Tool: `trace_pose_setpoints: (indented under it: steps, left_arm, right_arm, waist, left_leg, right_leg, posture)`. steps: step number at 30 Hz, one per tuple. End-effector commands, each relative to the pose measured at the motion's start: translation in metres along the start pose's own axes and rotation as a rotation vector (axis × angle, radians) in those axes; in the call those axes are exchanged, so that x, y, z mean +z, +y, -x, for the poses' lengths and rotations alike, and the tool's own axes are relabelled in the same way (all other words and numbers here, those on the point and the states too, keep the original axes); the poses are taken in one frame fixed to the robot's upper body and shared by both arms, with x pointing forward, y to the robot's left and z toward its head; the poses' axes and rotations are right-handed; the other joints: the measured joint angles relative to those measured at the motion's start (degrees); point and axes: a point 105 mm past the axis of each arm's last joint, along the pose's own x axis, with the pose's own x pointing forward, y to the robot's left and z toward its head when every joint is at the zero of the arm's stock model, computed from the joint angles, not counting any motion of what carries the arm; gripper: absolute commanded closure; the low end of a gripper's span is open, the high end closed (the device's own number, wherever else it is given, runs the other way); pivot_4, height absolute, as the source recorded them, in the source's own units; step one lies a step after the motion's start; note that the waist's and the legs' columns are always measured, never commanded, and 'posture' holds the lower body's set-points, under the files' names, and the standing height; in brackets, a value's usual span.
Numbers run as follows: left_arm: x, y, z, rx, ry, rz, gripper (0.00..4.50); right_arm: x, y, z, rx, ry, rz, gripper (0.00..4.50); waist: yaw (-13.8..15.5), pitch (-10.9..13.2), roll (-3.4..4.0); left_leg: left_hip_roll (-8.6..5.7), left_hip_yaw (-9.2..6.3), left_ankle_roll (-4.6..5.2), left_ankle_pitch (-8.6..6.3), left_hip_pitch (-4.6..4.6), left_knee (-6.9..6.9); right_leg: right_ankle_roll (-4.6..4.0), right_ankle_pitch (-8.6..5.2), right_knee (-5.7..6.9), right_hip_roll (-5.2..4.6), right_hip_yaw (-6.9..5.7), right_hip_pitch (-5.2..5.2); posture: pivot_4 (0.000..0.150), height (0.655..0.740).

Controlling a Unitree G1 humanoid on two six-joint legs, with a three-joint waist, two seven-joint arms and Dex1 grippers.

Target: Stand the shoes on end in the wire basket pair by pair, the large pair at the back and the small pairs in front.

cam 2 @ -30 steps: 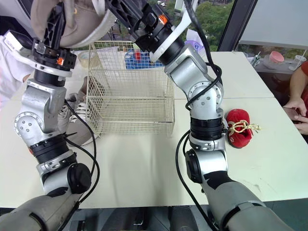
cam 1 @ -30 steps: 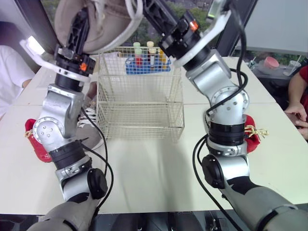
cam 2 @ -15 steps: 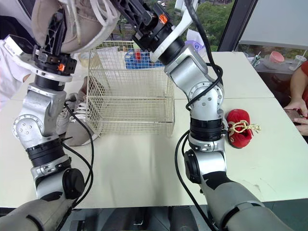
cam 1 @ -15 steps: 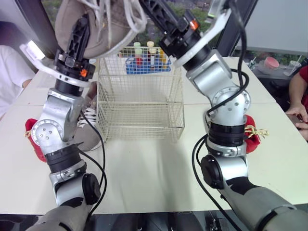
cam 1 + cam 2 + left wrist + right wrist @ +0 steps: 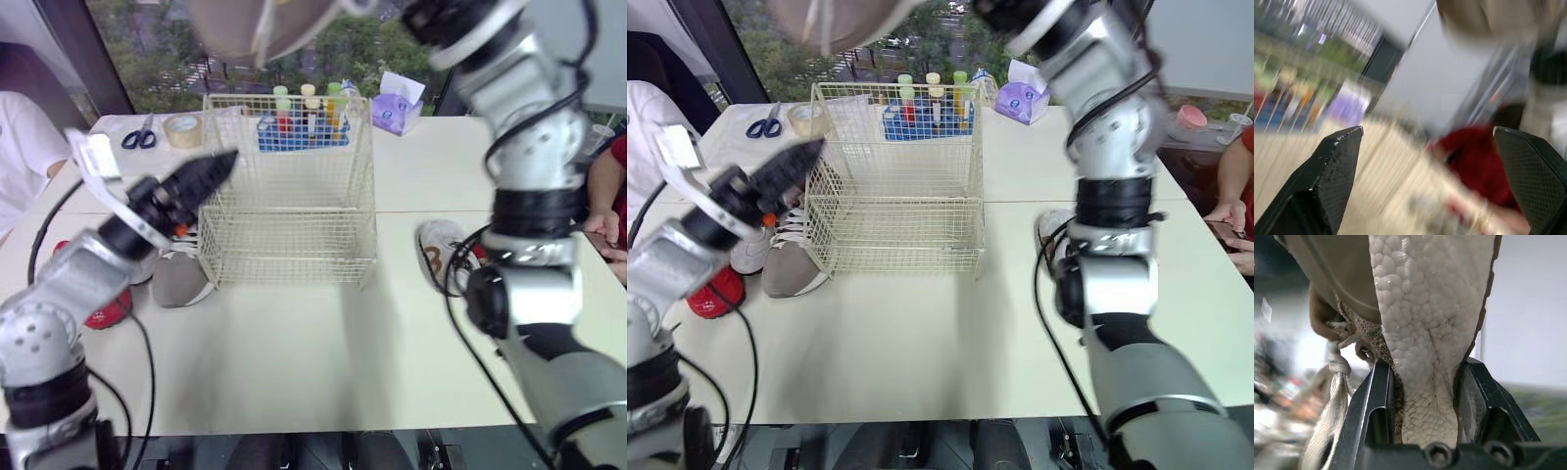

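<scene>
A large beige shoe (image 5: pixel 257 20) with a white sole hangs high above the wire basket (image 5: pixel 289 186). My right gripper (image 5: pixel 1425 362) is shut on the shoe's white sole (image 5: pixel 1420 308), with laces dangling beside it. My left gripper (image 5: pixel 211 166) is low at the basket's left side, pointing toward it. Its fingers (image 5: pixel 1332 166) stand wide open with nothing between them. A grey shoe (image 5: pixel 181 279) and a small red shoe (image 5: pixel 108 308) lie left of the basket. A white shoe (image 5: pixel 439 255) lies to its right. The basket holds no shoes.
Behind the basket stand a blue rack of tubes (image 5: pixel 299 122), a tape roll (image 5: pixel 181 130), scissors (image 5: pixel 140 139) and a purple tissue box (image 5: pixel 397 110). A person in white sits at the far left (image 5: pixel 20 147). A person's hand (image 5: pixel 605 227) rests at the right edge.
My left gripper has let go of the beige shoe, opened and swung down beside the basket. The right gripper has closed on the shoe and now holds it alone, up high.
</scene>
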Motion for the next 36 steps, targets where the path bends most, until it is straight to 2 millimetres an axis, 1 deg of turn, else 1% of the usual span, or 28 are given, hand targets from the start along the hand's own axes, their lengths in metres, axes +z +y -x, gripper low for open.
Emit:
trace_pose_setpoints:
  steps: [1,3,5,7,10,13,16,18,20,22,23,24,25,27,28,29,32,34,36]
  left_arm:
    - [-0.009,-0.014,0.013,-0.015,0.046,-0.067,0.10]
    - [-0.010,-0.017,0.017,-0.008,0.024,-0.045,0.10]
    - [-0.011,-0.017,0.018,0.010,0.001,-0.038,0.10]
    - [-0.011,-0.017,0.017,0.016,-0.009,-0.038,0.10]
    - [-0.011,-0.016,0.016,0.022,-0.017,-0.040,0.10]
    - [-0.010,-0.015,0.017,0.031,-0.025,-0.042,0.10]
    - [-0.010,-0.014,0.018,0.038,-0.026,-0.047,0.10]
    - [-0.010,-0.012,0.016,0.041,-0.026,-0.051,0.10]
    - [-0.011,-0.011,0.015,0.041,-0.028,-0.053,0.10]
    - [-0.012,-0.012,0.013,0.036,-0.025,-0.055,0.10]
    - [-0.013,-0.012,0.013,0.033,-0.022,-0.057,0.00]
    - [-0.013,-0.012,0.013,0.034,-0.021,-0.058,0.00]
    - [-0.013,-0.012,0.014,0.035,-0.021,-0.059,0.00]
    - [-0.012,-0.010,0.016,0.041,-0.028,-0.059,0.00]
    - [-0.012,-0.009,0.016,0.044,-0.031,-0.058,0.00]
    - [-0.012,-0.009,0.017,0.045,-0.033,-0.058,0.00]
    - [-0.010,-0.003,0.021,0.066,-0.026,-0.083,0.00]
    - [-0.004,0.003,0.025,0.089,-0.028,-0.117,0.00]
    - [0.011,0.015,0.032,0.134,-0.046,-0.169,0.00]
  right_arm:
    - [0.014,-0.011,0.002,0.077,0.032,0.130,3.22]
    - [0.009,-0.020,0.007,0.097,0.109,0.154,3.22]
    - [-0.002,-0.025,0.013,0.126,0.201,0.147,3.22]
    - [-0.012,-0.025,0.016,0.162,0.262,0.113,3.22]
    - [-0.022,-0.027,0.015,0.152,0.298,0.091,3.22]
    - [-0.053,-0.025,0.018,0.158,0.410,0.095,3.22]
    - [-0.071,-0.023,0.020,0.160,0.468,0.080,3.22]
    - [-0.088,-0.022,0.022,0.141,0.509,0.043,3.22]
    - [-0.099,-0.022,0.021,0.111,0.537,0.018,3.22]
    - [-0.105,-0.023,0.022,0.091,0.558,0.011,3.22]
    - [-0.108,-0.024,0.023,0.081,0.573,0.019,2.20]
    - [-0.109,-0.026,0.024,0.067,0.580,0.026,1.85]
    - [-0.109,-0.027,0.026,0.056,0.590,0.035,1.24]
    - [-0.105,-0.032,0.028,0.035,0.594,0.054,0.21]
    - [-0.102,-0.033,0.029,0.033,0.596,0.061,0.05]
    - [-0.101,-0.034,0.030,0.033,0.596,0.065,0.05]
    - [-0.081,-0.039,0.031,0.026,0.555,0.079,0.05]
    - [-0.069,-0.043,0.035,0.018,0.531,0.080,0.05]
    - [-0.057,-0.047,0.042,0.009,0.508,0.089,0.05]
  waist:
    - [-0.08,0.03,0.05]
    - [-0.22,0.07,0.12]
    - [-0.24,0.11,0.22]
    - [-0.18,0.12,0.26]
    - [-0.16,0.12,0.27]
    - [-0.22,0.12,0.27]
    - [-0.19,0.14,0.30]
    - [-0.15,0.15,0.31]
    - [-0.12,0.15,0.31]
    - [-0.01,0.15,0.31]
    - [0.04,0.15,0.32]
    - [0.08,0.15,0.31]
    - [0.08,0.15,0.31]
    - [0.06,0.15,0.31]
    - [0.06,0.15,0.31]
    - [0.05,0.15,0.31]
    - [-0.04,0.15,0.31]
    - [-0.02,0.15,0.32]
    - [-0.06,0.16,0.33]
  left_leg:
    - [0.00,0.03,-0.08,-0.06,0.03,-0.04]
    - [0.03,0.03,-0.09,-0.07,0.03,-0.11]
    - [0.07,0.04,-0.14,-0.05,0.03,-0.16]
    - [0.09,0.03,-0.15,-0.05,0.03,-0.20]
    - [0.09,0.04,-0.15,-0.06,0.03,-0.22]
    - [0.08,0.04,-0.19,-0.04,0.02,-0.22]
    - [0.08,0.04,-0.27,0.01,0.02,-0.23]
    - [0.08,0.03,-0.41,0.09,0.02,-0.23]
    - [0.07,0.04,-0.46,0.11,0.02,-0.23]
    - [0.07,0.04,-0.47,0.12,0.02,-0.23]
    - [0.06,0.03,-0.47,0.13,0.02,-0.22]
    - [0.05,0.03,-0.48,0.13,0.02,-0.22]
    - [0.05,0.03,-0.48,0.13,0.02,-0.22]
    - [0.05,0.03,-0.49,0.13,0.02,-0.21]
    - [0.05,0.03,-0.49,0.14,0.02,-0.22]
    - [0.05,0.03,-0.49,0.14,0.02,-0.21]
    - [0.05,0.03,-0.49,0.14,0.02,-0.21]
    - [0.05,0.03,-0.50,0.14,0.02,-0.22]
    - [0.05,0.03,-0.49,0.14,0.02,-0.22]
  right_leg:
    - [0.00,0.00,-0.03,-0.01,0.02,0.03]
    - [-0.02,0.00,0.01,-0.01,0.03,0.12]
    - [-0.06,0.01,0.05,0.01,0.03,0.09]
    - [-0.08,0.01,0.04,0.01,0.03,0.07]
    - [-0.09,0.00,0.01,0.01,0.03,0.07]
    - [-0.09,0.00,-0.01,0.01,0.03,0.07]
    - [-0.09,0.01,0.02,0.02,0.03,0.05]
    - [-0.08,0.01,0.02,0.02,0.03,0.03]
    - [-0.08,0.01,0.01,0.02,0.03,0.04]
    - [-0.08,0.01,0.01,0.02,0.03,0.05]
    - [-0.08,0.01,0.01,0.02,0.03,0.05]
    - [-0.08,0.01,0.01,0.02,0.03,0.05]
    - [-0.08,0.01,0.00,0.02,0.03,0.04]
    - [-0.08,0.01,-0.01,0.02,0.03,0.04]
    - [-0.08,0.01,-0.01,0.02,0.03,0.05]
    - [-0.08,0.01,-0.01,0.02,0.03,0.05]
    - [-0.08,0.01,0.00,0.02,0.03,0.08]
    - [-0.08,0.01,0.00,0.03,0.03,0.08]
    - [-0.09,0.00,0.00,0.03,0.03,0.06]
  posture:
    - [0.150,0.7358]
    - [0.150,0.7358]
    - [0.150,0.7358]
    - [0.150,0.7358]
    - [0.150,0.7358]
    - [0.150,0.7358]
    - [0.150,0.7358]
    - [0.150,0.7358]
    - [0.150,0.7358]
    - [0.150,0.7358]
    - [0.150,0.7358]
    - [0.150,0.7358]
    - [0.150,0.7358]
    - [0.150,0.7358]
    - [0.150,0.7358]
    - [0.150,0.7358]
    - [0.150,0.7358]
    - [0.150,0.7358]
    - [0.150,0.7358]
